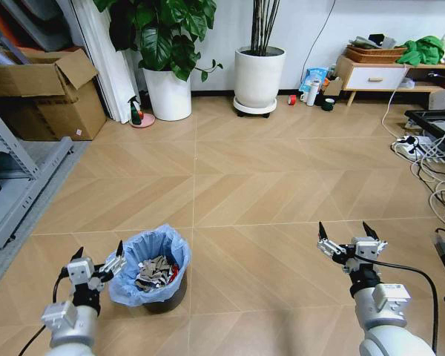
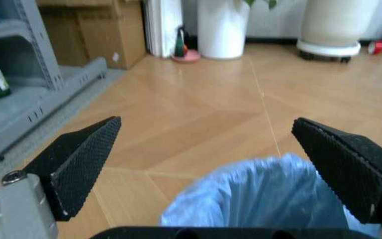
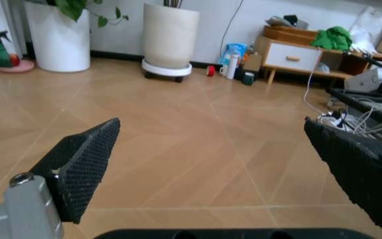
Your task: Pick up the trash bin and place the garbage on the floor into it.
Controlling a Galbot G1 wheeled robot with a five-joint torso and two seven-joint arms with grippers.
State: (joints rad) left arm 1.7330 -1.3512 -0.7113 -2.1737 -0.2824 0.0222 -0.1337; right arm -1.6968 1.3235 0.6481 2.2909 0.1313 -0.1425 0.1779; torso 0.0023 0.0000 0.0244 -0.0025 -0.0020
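Left gripper (image 1: pixel 99 263) hovering well above the floor with fingers spread wide, pinching nothing, right beside the trash bin (image 1: pixel 150 271), whose blue bag rim is sitting between the spread fingertips (image 2: pixel 78 159) in the wrist view; apparently lined up for a rim grasp. Bin standing upright on the floor (image 1: pixel 252 185), garbage (image 1: pixel 156 273) already lying inside. Right gripper (image 1: pixel 349 239) idling well apart, likewise spread and holding nothing. No loose litter seen nearby.
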